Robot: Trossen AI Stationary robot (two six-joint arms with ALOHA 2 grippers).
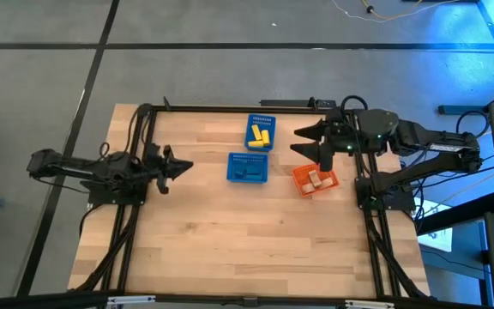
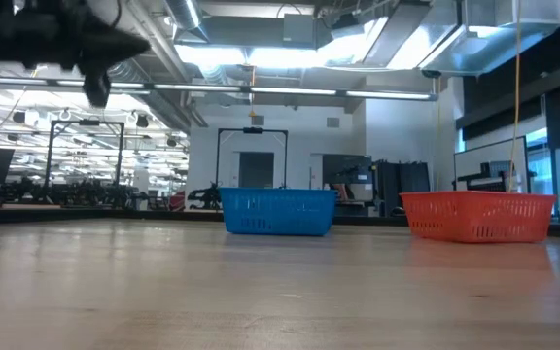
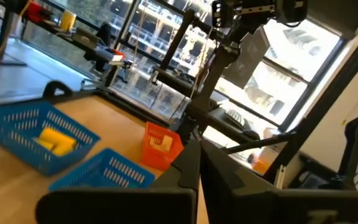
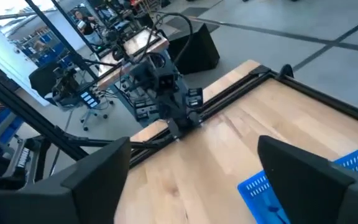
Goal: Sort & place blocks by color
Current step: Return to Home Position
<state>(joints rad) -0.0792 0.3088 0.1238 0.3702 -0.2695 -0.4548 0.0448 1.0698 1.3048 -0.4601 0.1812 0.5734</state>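
Table [image 1: 230, 245] front half lay bare | left gripper [image 1: 187, 166], closed and empty, hung over the left side | wood blocks [image 1: 317, 180] sat in orange basket [image 1: 299, 176] | right gripper [image 1: 302, 142], wide open, empty, just beyond it | yellow blocks [image 1: 260, 136] in far blue basket [image 1: 250, 122] by the back edge.

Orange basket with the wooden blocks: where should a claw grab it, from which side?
Probably a rim wall of the orange basket, from above, one finger inside: the walls are thin and upright, the top open, the wooden blocks sit mid-basket. The right claw, open, hovers nearest.
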